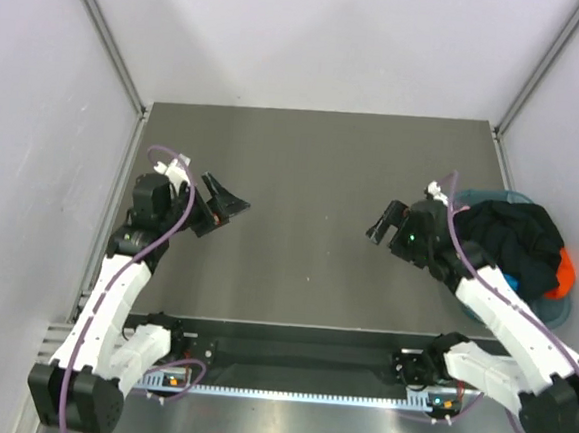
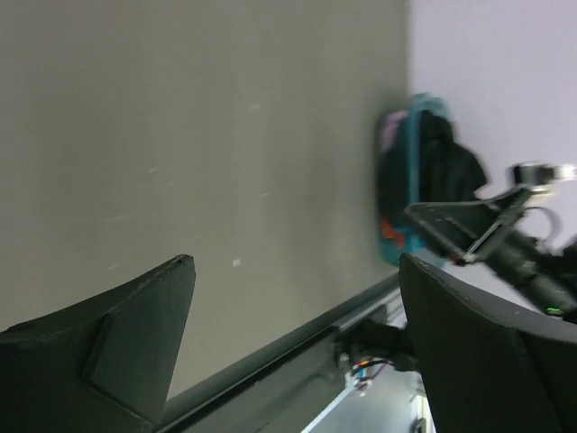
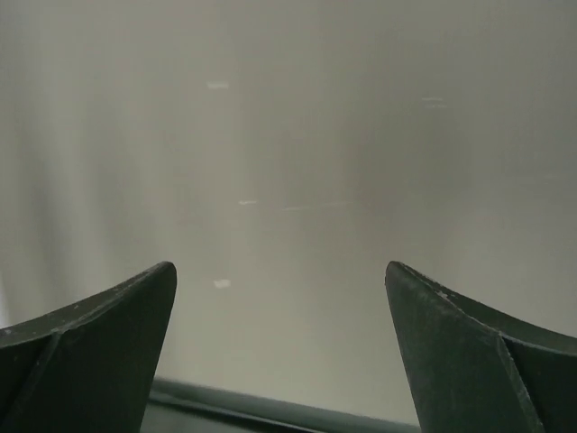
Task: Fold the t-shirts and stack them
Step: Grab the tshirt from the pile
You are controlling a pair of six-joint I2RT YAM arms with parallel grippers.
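Note:
The t-shirts lie bunched in a translucent blue-green basket (image 1: 561, 310) at the table's right edge. A black t-shirt (image 1: 515, 232) is on top, with an orange one (image 1: 565, 272) and a teal-blue one (image 1: 513, 285) showing beneath it. My left gripper (image 1: 229, 198) hovers open over the left half of the table, empty. My right gripper (image 1: 382, 224) hovers open just left of the basket, also empty. The left wrist view shows the basket (image 2: 416, 180) far off with the black t-shirt (image 2: 453, 170) in it. The right wrist view shows only bare table between the open fingers (image 3: 99, 343).
The grey table (image 1: 313, 178) is walled by white panels at the back and both sides. A black rail (image 1: 299, 350) with the arm bases runs along the near edge. In the left wrist view the right arm (image 2: 505, 239) crosses in front of the basket.

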